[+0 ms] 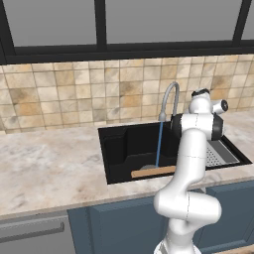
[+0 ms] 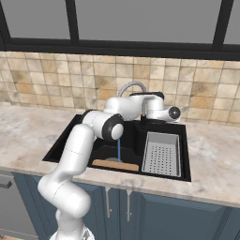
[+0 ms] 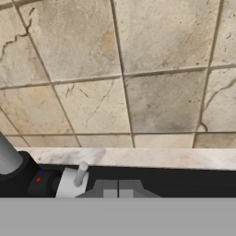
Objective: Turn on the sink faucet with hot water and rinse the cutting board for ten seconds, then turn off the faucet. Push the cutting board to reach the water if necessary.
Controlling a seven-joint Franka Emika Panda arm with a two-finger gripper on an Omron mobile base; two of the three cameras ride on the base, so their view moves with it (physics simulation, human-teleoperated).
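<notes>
The sink faucet (image 1: 170, 95) arches over the black sink (image 1: 119, 144), and a thin blue stream of water (image 1: 158, 144) falls from its spout. The cutting board (image 1: 153, 172) lies flat along the basin's near wall; the water (image 2: 118, 151) comes down at the far edge of the cutting board (image 2: 115, 165). My gripper (image 3: 118, 187) is shut on nothing and points at the tiled wall behind the sink. Just left of its tips stands the faucet's small lever (image 3: 81, 174), with the faucet's grey stem (image 3: 8, 157) further left. My arm hides the right part of the board.
A grey perforated drain tray (image 2: 161, 153) fills the basin's right side. Marble counter (image 1: 49, 163) runs around the sink, with the tiled backsplash (image 1: 74, 94) and dark-framed windows behind. Blue cabinet fronts (image 2: 154, 215) lie below.
</notes>
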